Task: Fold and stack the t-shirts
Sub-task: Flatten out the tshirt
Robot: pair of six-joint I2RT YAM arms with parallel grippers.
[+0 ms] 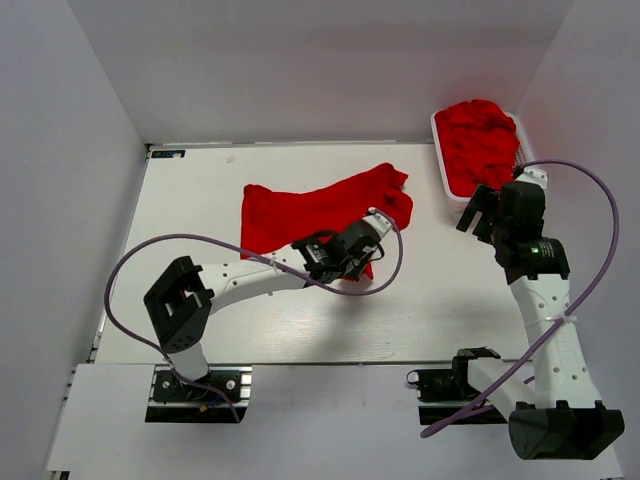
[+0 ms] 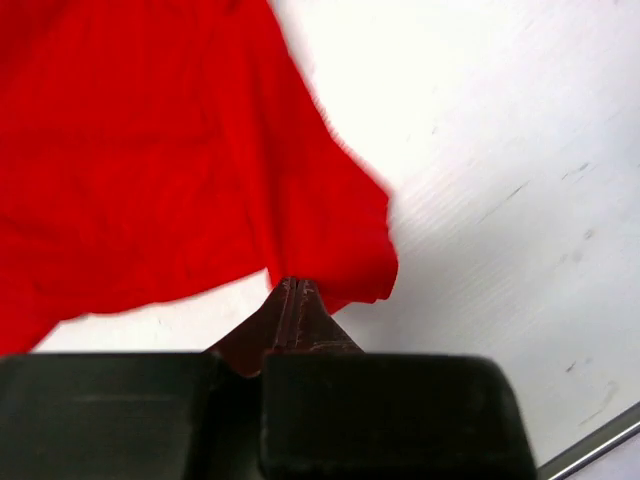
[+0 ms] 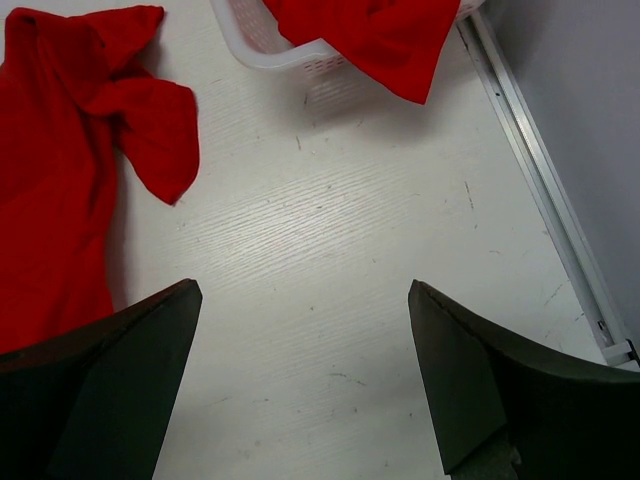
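One red t-shirt (image 1: pixel 300 210) lies spread and rumpled on the white table, its sleeve end toward the basket. My left gripper (image 1: pixel 352 262) is shut on this shirt's near edge; in the left wrist view the closed fingertips (image 2: pixel 290 292) pinch the red cloth (image 2: pixel 150 160), which hangs from them above the table. More red t-shirts (image 1: pixel 480 142) are heaped in the white basket (image 1: pixel 441 160) at the back right. My right gripper (image 1: pixel 480 212) is open and empty over bare table in front of the basket; its view shows the shirt (image 3: pixel 70 150) at left and the basket (image 3: pixel 265 45) at top.
The table's metal edge rail (image 3: pixel 540 170) runs close on the right of my right gripper. A purple cable (image 1: pixel 585 270) loops beside the right arm, another (image 1: pixel 140 262) by the left arm. White walls enclose the table.
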